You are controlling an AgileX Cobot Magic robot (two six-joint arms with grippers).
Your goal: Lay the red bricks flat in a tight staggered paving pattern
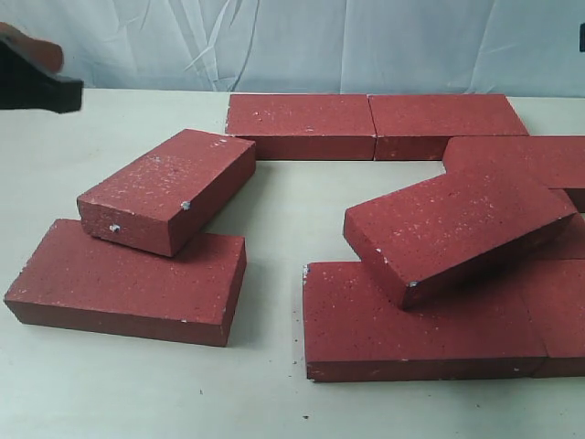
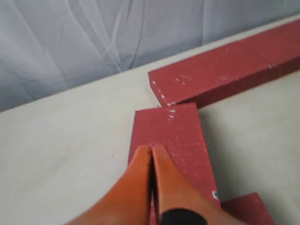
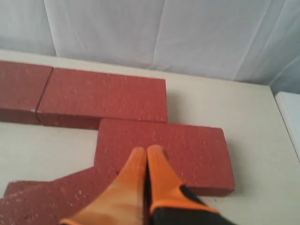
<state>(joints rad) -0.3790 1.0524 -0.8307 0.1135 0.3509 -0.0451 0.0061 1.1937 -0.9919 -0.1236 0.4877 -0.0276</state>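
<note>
Exterior view, largest first: pale bench (image 1: pixel 274 210) carrying the red bricks (image 1: pixel 530 155), paving only partly done. Back row (image 1: pixel 302 123) of two laid flat, end to end, well beyond both tools. Two strays not flat: left leaning brick (image 1: pixel 169 187) propped on a flat brick (image 1: pixel 128 279), and right leaning brick (image 1: pixel 457 229) tilted across the front flat brick (image 1: pixel 384 329).

Left tool (image 2: pixel 151 151): tips pressed together, nothing held, high above the bench, up and to the left of the left leaning brick. Plainly clear of it, not touching. Right tool (image 3: pixel 146 151): likewise closed tight and empty, over a staggered brick (image 3: pixel 187 145) lying flat against the back row.

Likely trouble on the left: shoving a propped brick with narrow closed tips, off its middle, and spinning it instead of sliding it. Then a sudden drop off the lower brick, landing skewed, or rough faces catching and dragging that lower brick along too.

On the right: pressing or nudging the staggered brick and opening its seam with the back row. Also clipping the right leaning brick just beside the tool and tipping it further onto laid work.
</note>
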